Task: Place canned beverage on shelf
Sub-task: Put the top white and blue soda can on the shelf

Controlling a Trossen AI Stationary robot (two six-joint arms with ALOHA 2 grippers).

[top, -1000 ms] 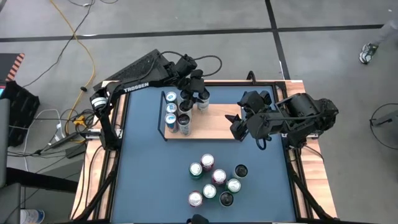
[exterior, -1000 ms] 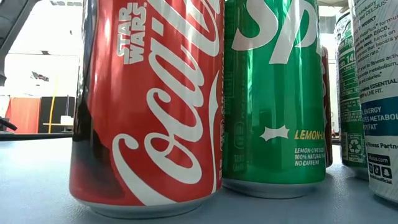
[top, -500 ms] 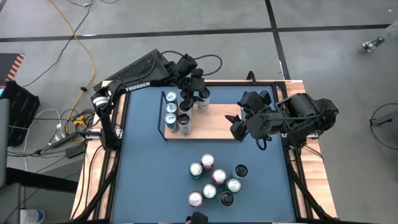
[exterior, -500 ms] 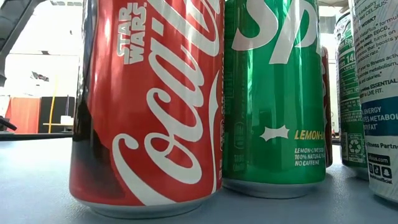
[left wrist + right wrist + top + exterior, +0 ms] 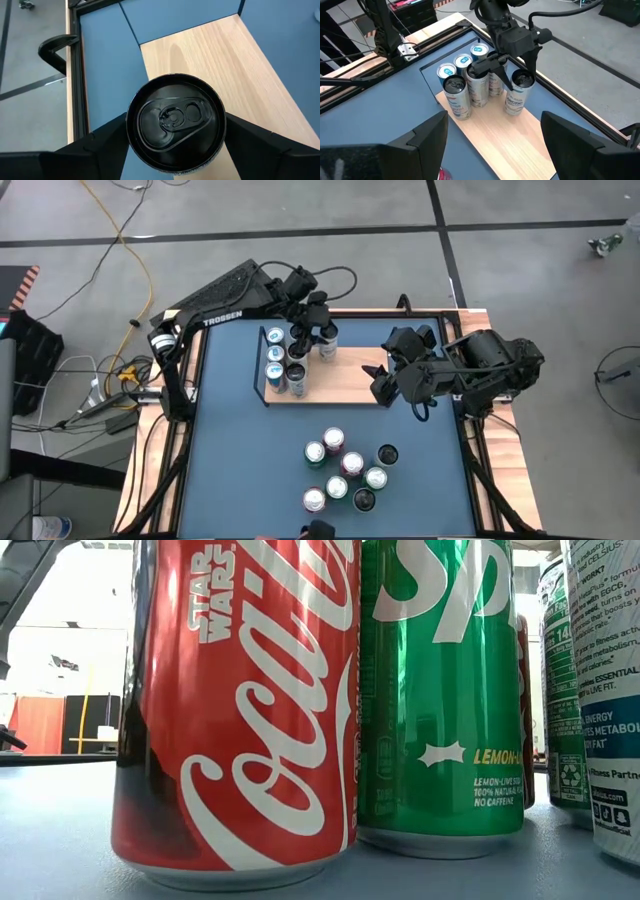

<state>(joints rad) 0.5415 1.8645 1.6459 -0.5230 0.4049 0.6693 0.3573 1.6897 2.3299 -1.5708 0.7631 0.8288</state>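
Seven cans now standing on shelf (image 5: 340,383), upper centre of high view. Left gripper (image 5: 512,75) jaws widening around black-topped can (image 5: 175,121), releasing it on wood. Placement looking done. Right gripper (image 5: 385,385) idling at shelf's right end, jaws wide, empty. More cans (image 5: 345,470) waiting on desk (image 5: 230,450).

Even, bright indoor light; most views were sharp.

From above, the blue tabletop (image 5: 240,450) was evenly lit with only short, soft shadows. At table height, the red can (image 5: 235,710) and green can (image 5: 440,690) carried vertical glare streaks, and the room behind them was washed out and blurred. The wood shelf (image 5: 225,75) showed a faint shadow.
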